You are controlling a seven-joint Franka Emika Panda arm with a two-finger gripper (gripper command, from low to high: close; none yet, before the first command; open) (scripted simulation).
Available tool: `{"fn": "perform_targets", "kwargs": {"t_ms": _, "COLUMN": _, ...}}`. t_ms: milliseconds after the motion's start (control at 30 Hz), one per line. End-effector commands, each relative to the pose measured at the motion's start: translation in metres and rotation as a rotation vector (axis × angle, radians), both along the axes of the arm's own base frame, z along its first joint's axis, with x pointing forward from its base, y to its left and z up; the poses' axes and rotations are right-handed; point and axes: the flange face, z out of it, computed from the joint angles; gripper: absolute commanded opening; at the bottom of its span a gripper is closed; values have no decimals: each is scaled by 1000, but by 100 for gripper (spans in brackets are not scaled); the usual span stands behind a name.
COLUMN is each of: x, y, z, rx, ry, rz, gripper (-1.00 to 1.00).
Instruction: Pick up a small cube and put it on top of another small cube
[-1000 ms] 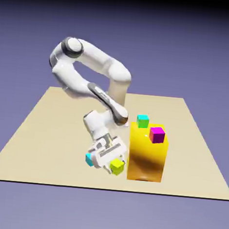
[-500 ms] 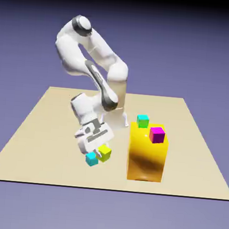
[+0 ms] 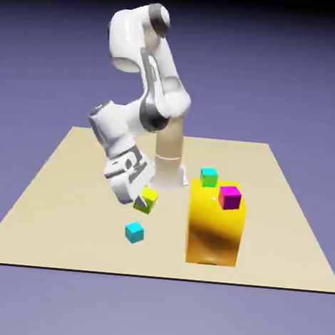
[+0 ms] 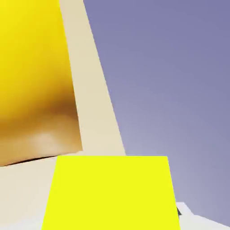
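My gripper (image 3: 143,198) is shut on the small yellow-lime cube (image 3: 147,199), which hangs in the air above the table, tilted with the hand. In the hand view this cube (image 4: 110,193) fills the bottom middle and hides the finger tips. A small cyan cube (image 3: 134,232) lies on the table just below and in front of the held cube. A small magenta cube (image 3: 229,196) sits on top of the big yellow-orange block (image 3: 215,228). A small cube with a cyan top and green side (image 3: 209,177) rests on top of that block.
The big yellow-orange block stands to the exterior view's right of my hand, and its glossy side (image 4: 31,81) fills the hand view's upper left. The tan table (image 3: 60,204) stretches to the exterior view's left. The arm's base (image 3: 168,163) rises behind the hand.
The arm has lifted and swung up and toward the exterior view's left with the yellow-lime cube in the gripper. The cyan cube, once partly hidden by the hand, now lies exposed on the table.
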Motion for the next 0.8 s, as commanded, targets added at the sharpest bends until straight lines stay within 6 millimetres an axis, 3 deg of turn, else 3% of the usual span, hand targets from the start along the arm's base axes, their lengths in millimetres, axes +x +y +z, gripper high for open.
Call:
{"fn": "perform_targets", "kwargs": {"t_ms": 0, "x": 3, "y": 7, "z": 8, "rx": 6, "ry": 3, "rz": 31, "gripper": -100}}
{"fn": "perform_targets", "kwargs": {"t_ms": 200, "x": 18, "y": 63, "z": 50, "rx": 64, "ry": 29, "rz": 240, "gripper": -100}}
{"fn": "perform_targets", "kwargs": {"t_ms": 467, "x": 24, "y": 166, "z": 81, "rx": 212, "ry": 79, "rz": 564, "gripper": -100}}
{"fn": "perform_targets", "kwargs": {"t_ms": 533, "x": 24, "y": 173, "z": 82, "rx": 225, "ry": 83, "rz": 585, "gripper": -100}}
{"fn": "perform_targets", "kwargs": {"t_ms": 633, "x": 9, "y": 205, "z": 26, "rx": 225, "ry": 83, "rz": 585, "gripper": -100}}
{"fn": "perform_targets", "kwargs": {"t_ms": 667, "x": 9, "y": 205, "z": 26, "rx": 225, "ry": 83, "rz": 585, "gripper": 100}}
{"fn": "perform_targets", "kwargs": {"t_ms": 700, "x": 9, "y": 205, "z": 26, "rx": 225, "ry": 83, "rz": 585, "gripper": 100}}
{"fn": "perform_targets", "kwargs": {"t_ms": 767, "x": 21, "y": 183, "z": 66, "rx": 227, "ry": 82, "rz": 586, "gripper": 100}}
